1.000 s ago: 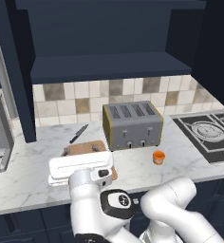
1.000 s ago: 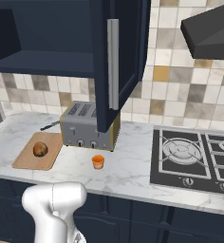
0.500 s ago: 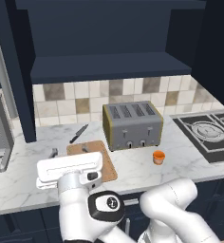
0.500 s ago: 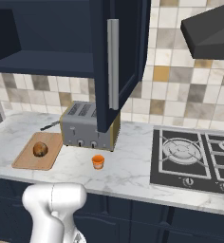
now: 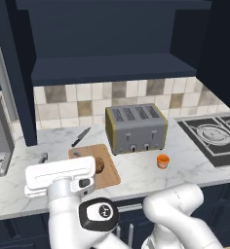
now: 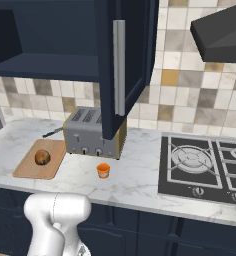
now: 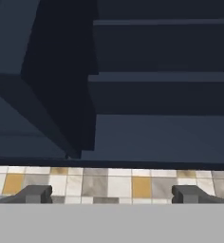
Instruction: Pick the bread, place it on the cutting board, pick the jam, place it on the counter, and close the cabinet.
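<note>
— Where do we see the bread (image 6: 42, 157)?

— It sits on the cutting board (image 6: 27, 169), near its middle: a small round brown roll with a darker mottled crust. In the left base view our own arm covers most of it; just a brown edge (image 5: 100, 165) shows on the board (image 5: 109, 173).

— And the jam (image 6: 103, 170)?

— A tiny orange cup-shaped jar with a pale band below its rim, upright on the marble surface (image 6: 135, 182), in front of the toaster (image 6: 85, 136) and well apart from the board. The left base view has it (image 5: 162, 161) just right of the toaster's (image 5: 136, 128) front.

— The cabinet (image 6: 50, 35)?

— Dark navy, open. The right base view shows one door (image 6: 124, 65) swung out toward us with its long silver bar handle (image 6: 119, 67), hanging above the toaster. The left base view looks straight into the bare shelf (image 5: 112, 68) instead.

— What else differs between views?

— The left one shows a dark-handled knife (image 5: 81, 137) behind the board; the right one shows the hob (image 6: 205, 167) and range hood (image 6: 222, 35).

— The tool (image 7: 111, 193)?

— In the hand view its two dark fingertips (image 7: 35, 193) stand wide apart with nothing between them, pointing at the tiled wall (image 7: 109, 182) and the open cabinet's underside.

— Any writing?

— None we can read.
</note>
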You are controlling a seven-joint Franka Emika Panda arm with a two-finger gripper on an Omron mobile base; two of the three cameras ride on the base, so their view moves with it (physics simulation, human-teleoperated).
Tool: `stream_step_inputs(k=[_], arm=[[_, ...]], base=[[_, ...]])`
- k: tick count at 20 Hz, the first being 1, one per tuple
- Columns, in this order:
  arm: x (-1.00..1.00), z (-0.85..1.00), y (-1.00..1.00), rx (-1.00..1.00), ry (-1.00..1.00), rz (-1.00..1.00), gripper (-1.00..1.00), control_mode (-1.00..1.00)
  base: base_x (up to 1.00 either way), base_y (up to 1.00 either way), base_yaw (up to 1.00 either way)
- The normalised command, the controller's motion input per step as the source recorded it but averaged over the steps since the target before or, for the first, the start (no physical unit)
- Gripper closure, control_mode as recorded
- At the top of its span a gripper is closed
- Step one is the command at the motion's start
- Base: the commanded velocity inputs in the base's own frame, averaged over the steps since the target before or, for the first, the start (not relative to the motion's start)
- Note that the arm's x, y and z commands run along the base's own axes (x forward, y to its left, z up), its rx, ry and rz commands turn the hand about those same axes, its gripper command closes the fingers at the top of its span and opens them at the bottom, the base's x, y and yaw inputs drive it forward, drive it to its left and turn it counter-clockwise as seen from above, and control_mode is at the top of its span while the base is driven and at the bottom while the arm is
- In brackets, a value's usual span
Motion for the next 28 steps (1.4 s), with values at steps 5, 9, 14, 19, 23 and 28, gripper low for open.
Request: stream_step_inputs(k=[5, 9, 14, 19, 23, 28], arm=[[-0.11, 0.05, 0.24, 0.0, -0.01, 0.01, -1.0, -1.0], [-0.01, 0.04, 0.37, 0.0, -0.01, 0.04, -1.0, -1.0], [0.0, 0.03, 0.39, 0.0, 0.0, 0.06, -1.0, -1.0], [0.0, 0.02, 0.38, 0.0, 0.0, 0.05, -1.0, -1.0], [-0.13, 0.14, 0.31, 0.0, -0.01, 0.03, -1.0, -1.0], [-0.31, 0.17, 0.19, 0.0, -0.03, 0.0, -1.0, -1.0]], base=[[0.0, 0.0, 0.0], [0.0, 0.0, 0.0], [0.0, 0.0, 0.0], [0.0, 0.0, 0.0], [0.0, 0.0, 0.0], [0.0, 0.0, 0.0]])
